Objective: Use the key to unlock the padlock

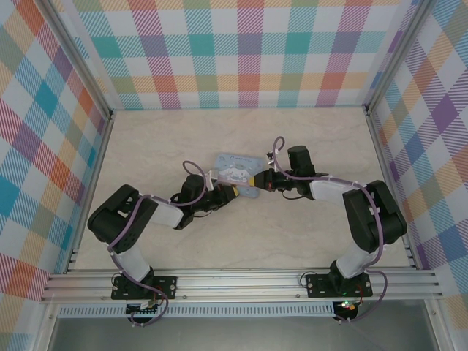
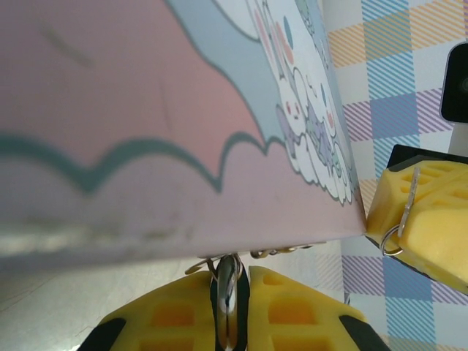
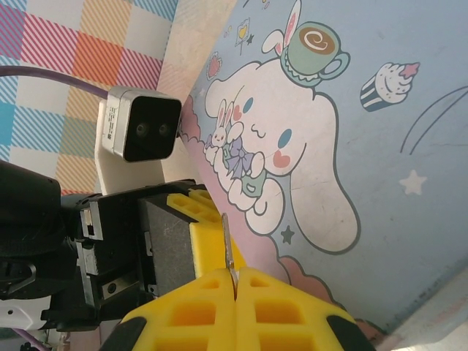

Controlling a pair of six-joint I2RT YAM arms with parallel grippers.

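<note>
Left gripper (image 2: 229, 276): yellow ribbed fingers clenched on what looks to be the tiny metal-rimmed padlock (image 2: 227, 296), seen edge-on. Its body colour and keyhole cannot be read. The padlock sits just under the lower edge of the pastel-blue, cartoon-printed rectangular tin (image 2: 168, 110), with a few small metal links beside it. From above, the tin lies mid-way across the pale marbled table (image 1: 314, 139), and both arms meet at its near side.

Right gripper (image 3: 235, 278): fingers pinched on the thin silvery-grey metal key (image 3: 228, 245). The blade projects past the fingertips, in front of the left gripper's yellow finger. In the left wrist view a small wire ring shows at the gripped end. Key tip and padlock are near but apart, and the key is not yet inserted.

Judgement: the step in hand is lining the key up with the keyhole.
- The left arm should hold the padlock steady with the keyhole face turned toward the key.
- The right arm should set the blade along the keyway and advance slowly.
- It should twist only once the blade is fully seated.

The key is held by very little metal, so a side load would likely rotate it in the pads. Pulling on the padlock may drag the tin.
</note>
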